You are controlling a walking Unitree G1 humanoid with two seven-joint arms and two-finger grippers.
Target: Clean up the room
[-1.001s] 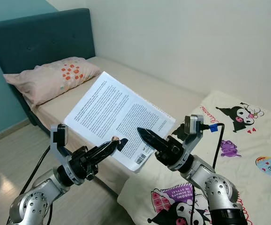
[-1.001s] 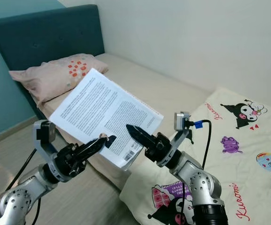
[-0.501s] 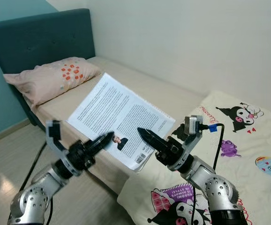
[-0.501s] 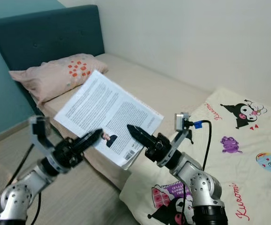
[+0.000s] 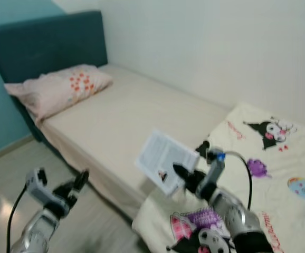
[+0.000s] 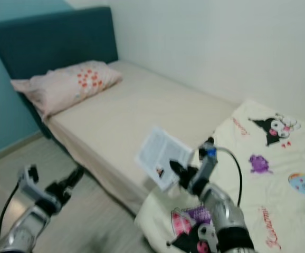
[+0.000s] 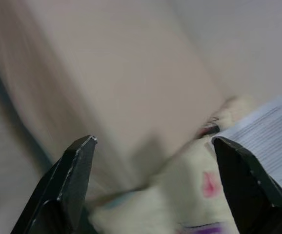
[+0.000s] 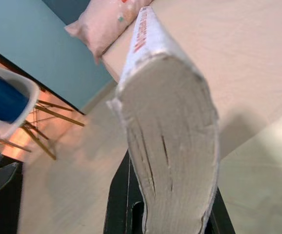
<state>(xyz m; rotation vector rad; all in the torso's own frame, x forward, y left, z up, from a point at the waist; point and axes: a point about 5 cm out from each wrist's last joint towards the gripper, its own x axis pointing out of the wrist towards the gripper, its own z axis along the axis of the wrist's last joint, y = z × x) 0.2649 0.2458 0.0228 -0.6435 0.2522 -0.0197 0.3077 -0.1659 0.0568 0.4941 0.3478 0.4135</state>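
Clamping a white book, right gripper over the bed edge, left gripper spread wide, empty.

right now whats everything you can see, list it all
book: one, white printed pages, held up over the bed's near edge by the right gripper
pillow: one, pink with orange spots, at the head of the bed
bed: one, beige mattress, along the white wall
headboard: one, dark teal, behind the pillow
blanket: one, cream with cartoon prints, on the right by the bed's foot
floor: light wood, left of the bed
chair: one, blue seat, white shell, wooden legs, seen in the right wrist view
left gripper: high over the floor, jaws open, holding nothing
right gripper: jaws shut on the book
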